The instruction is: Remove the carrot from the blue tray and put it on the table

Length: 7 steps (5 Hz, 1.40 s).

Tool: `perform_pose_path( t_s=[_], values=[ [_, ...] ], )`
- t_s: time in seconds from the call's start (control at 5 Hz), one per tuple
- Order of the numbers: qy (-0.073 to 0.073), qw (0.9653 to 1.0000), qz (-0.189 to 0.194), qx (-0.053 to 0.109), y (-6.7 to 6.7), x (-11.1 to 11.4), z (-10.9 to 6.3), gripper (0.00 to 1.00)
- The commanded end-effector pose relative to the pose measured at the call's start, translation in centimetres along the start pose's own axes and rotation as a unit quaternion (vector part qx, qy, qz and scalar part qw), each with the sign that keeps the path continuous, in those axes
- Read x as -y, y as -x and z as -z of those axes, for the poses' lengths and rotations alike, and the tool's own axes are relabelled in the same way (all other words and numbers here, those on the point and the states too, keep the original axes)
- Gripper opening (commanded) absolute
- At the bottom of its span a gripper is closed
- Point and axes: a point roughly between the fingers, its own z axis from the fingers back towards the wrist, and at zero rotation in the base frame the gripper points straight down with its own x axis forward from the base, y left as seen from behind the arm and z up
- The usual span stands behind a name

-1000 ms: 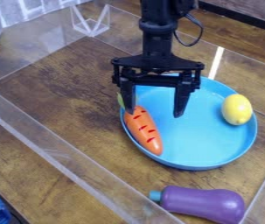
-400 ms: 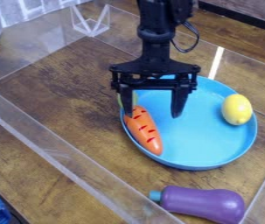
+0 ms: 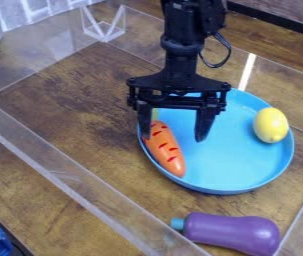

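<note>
Wood-grain table (image 3: pixel 74 110), gripper (image 3: pixel 177 128) spread wide above carrot (image 3: pixel 166 148), blue tray (image 3: pixel 234 175)

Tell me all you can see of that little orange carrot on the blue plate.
The carrot looks like a plastic toy: bright orange, marked with short red dashes, green at its upper end. It lies flat and slanted along the left inner edge of the blue tray. The robot's open jaws hover just above its top; nothing grips it.
</note>
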Motion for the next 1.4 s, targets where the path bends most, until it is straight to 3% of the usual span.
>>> perform_pose_path(
  t_s=[0.0, 0.2, 0.6, 1.0, 1.2],
  values=[
    [0.022, 0.9993, 0.006, 0.031, -1.0, 0.6, -2.8, 1.0],
    [0.028, 0.999, 0.001, 0.034, -1.4, 0.5, -3.4, 1.0],
    [0.034, 0.9963, -0.067, 0.042, -1.8, -0.1, -1.0, 1.0],
    [0.038, 0.9921, -0.109, 0.05, -1.8, -0.3, 2.2, 1.0],
    [0.038, 0.9911, -0.116, 0.053, -1.8, -0.3, 2.8, 0.0]
  ],
)
